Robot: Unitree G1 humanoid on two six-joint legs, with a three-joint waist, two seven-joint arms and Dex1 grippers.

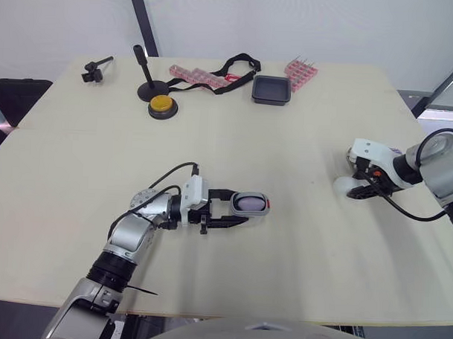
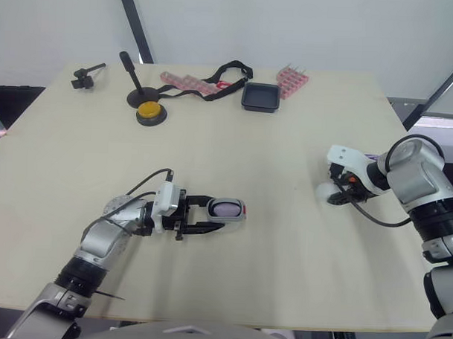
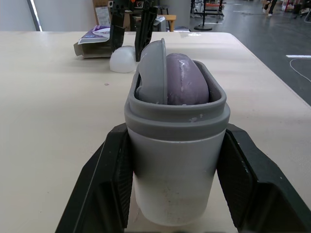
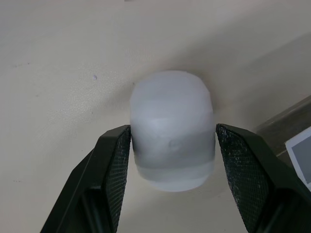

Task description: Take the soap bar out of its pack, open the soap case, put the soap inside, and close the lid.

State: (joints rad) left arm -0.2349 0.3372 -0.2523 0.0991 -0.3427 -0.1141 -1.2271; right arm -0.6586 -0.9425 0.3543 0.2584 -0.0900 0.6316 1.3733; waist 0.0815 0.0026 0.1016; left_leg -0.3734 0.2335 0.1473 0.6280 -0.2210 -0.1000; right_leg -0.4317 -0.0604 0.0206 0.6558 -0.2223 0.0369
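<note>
- The left gripper (image 1: pixel 238 208) is clamped on the grey soap case (image 1: pixel 251 204), one black finger pressed to each side.
- The purple soap bar (image 3: pixel 187 80) sits inside the open case.
- The right gripper (image 4: pixel 172 141), well apart on the table (image 1: pixel 287 142), has its fingers against both sides of the white lid (image 4: pixel 172 121).
- The soap pack (image 3: pixel 92 42) lies just beside the lid.

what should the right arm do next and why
Probably lift the white translucent lid, which sits at the right gripper, over to the grey soap case: the purple soap bar is already inside, the left gripper holds the case, and it is uncovered.
</note>
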